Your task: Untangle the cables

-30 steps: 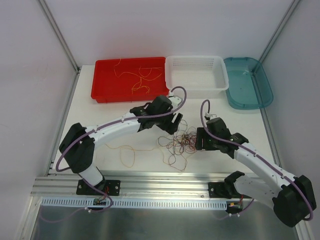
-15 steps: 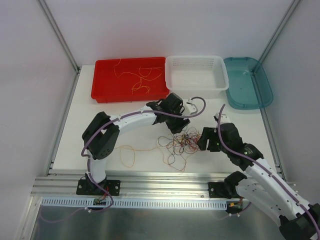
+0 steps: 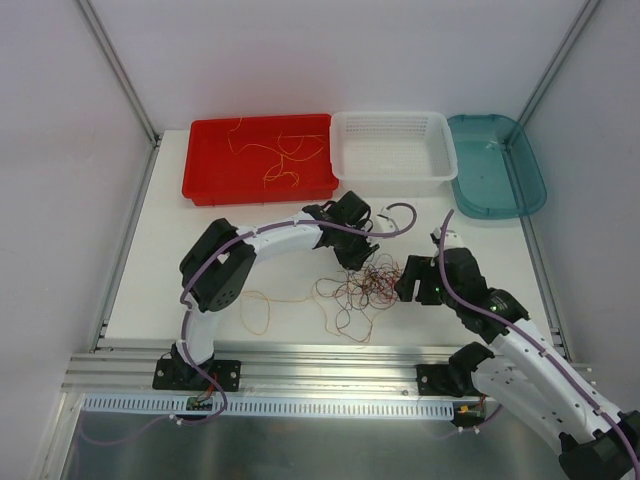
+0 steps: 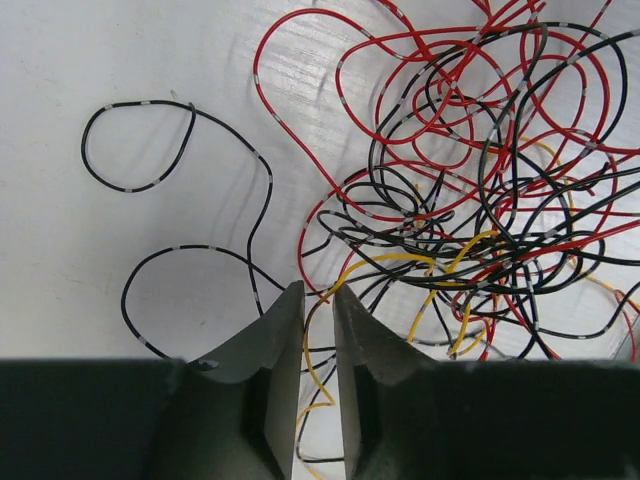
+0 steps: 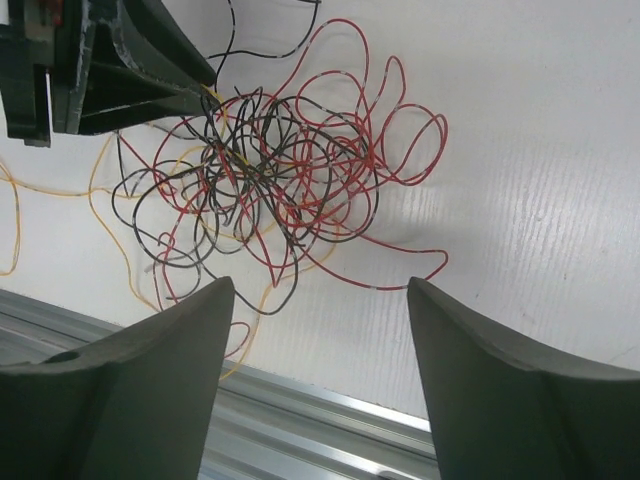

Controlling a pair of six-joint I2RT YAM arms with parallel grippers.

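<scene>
**Knot sits mid-table between my two grippers**

Across the white table (image 3: pixel 170 270), the red tray (image 3: pixel 200 172) at the far edge holds a few loose yellow strands (image 3: pixel 280 160). My right gripper (image 5: pixel 320 290) hangs spread wide at the right side of the cables (image 3: pixel 368 283), a red, black and yellow knot lying on the tabletop. My left gripper (image 4: pixel 318 292) is at the knot's far edge, jaws only a narrow slit apart. One yellow wire (image 4: pixel 385 258) runs through them, and I cannot tell whether it is pinched.

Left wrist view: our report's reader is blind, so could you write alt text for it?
The left hand, fingers a narrow gap apart, points at the edge of a tangle of red, black and yellow cables on a white table. A yellow strand runs into the gap.
</scene>
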